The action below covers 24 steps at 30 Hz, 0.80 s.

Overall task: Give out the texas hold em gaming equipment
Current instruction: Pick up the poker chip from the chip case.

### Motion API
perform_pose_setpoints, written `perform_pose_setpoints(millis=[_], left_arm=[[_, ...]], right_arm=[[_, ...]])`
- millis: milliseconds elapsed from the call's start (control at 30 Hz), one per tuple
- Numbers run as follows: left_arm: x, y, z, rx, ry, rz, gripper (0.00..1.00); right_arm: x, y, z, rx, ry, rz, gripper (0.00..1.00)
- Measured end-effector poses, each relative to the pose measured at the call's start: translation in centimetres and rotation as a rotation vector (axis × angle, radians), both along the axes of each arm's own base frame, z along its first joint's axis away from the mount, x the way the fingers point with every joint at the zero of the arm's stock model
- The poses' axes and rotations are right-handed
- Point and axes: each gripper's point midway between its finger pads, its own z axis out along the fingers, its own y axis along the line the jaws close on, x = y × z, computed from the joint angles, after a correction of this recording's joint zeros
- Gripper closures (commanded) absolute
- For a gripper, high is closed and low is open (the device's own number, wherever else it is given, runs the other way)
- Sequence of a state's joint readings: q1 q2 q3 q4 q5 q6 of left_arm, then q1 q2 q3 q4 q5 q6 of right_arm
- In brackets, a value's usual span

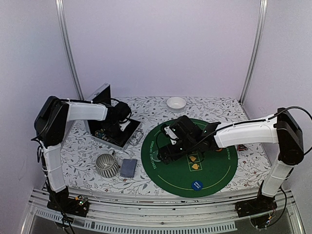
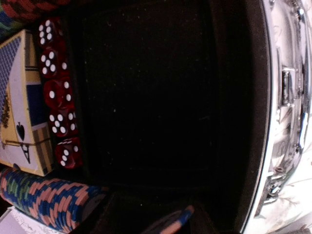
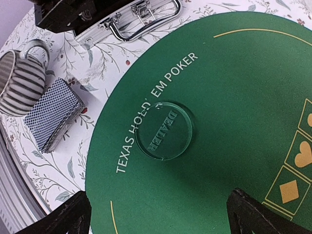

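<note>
Right wrist view: dealer button (image 3: 164, 130) on mat (image 3: 243, 73), mid-bench, just ahead of right claw (image 3: 161, 207), centred between its wide-spread, empty fingers (image 3: 73, 214); right arm nearer; left claw (image 1: 116, 126) inside case (image 1: 100, 95), opening unseen.

We have the poker mat (image 1: 209, 168) on the right half of the table (image 1: 219, 105), with the dealer button (image 3: 163, 130) lying on its left part. A chip (image 1: 197, 185) sits at its near edge. Left of the mat comes the deck of cards (image 1: 128, 167), then the mug (image 1: 107, 165). Behind those is the open case (image 1: 117, 130); inside, dice (image 2: 58, 92) line up beside a card box (image 2: 22, 112). The bowl (image 1: 176, 103) stands behind the mat.
</note>
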<state>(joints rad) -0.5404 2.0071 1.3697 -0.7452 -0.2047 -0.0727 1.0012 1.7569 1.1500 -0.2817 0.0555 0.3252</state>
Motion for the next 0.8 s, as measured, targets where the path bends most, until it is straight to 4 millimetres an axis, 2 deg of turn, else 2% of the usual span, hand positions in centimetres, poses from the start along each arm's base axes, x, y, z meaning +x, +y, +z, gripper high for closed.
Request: perform_pose_setpoints(millis=[100,233,333,433,533,700,800], left_arm=[[0.1,0.0,0.1,0.003,-0.005,-0.004,0.62],[0.0,-0.1,0.0,0.017,-0.011,-0.016,0.86],[-0.1,0.0,0.0,0.031,-0.015,-0.021,0.99],[0.0,0.1,0.6,0.025,-0.035,-0.018,1.00],[0.2,0.1,2.8,-0.010,-0.085,-0.017,1.00],[0.8,-0.3,8.3,-0.107,-0.201,-0.013,1.00],[0.3,-1.6,11.7,-0.229,-0.252,-0.044,1.00]], right_arm=[[0.0,0.0,0.0,-0.001,0.002,-0.004,0.01],[0.0,-0.1,0.0,0.000,0.005,-0.007,0.01],[0.1,0.1,-0.2,-0.003,0.009,-0.008,0.01],[0.2,0.3,-0.5,-0.009,0.012,-0.008,0.01],[0.2,0.3,-0.9,-0.024,0.019,-0.006,0.01],[0.6,0.9,-0.2,-0.019,0.008,0.002,0.01],[0.6,1.0,0.5,-0.010,-0.006,0.022,0.01]])
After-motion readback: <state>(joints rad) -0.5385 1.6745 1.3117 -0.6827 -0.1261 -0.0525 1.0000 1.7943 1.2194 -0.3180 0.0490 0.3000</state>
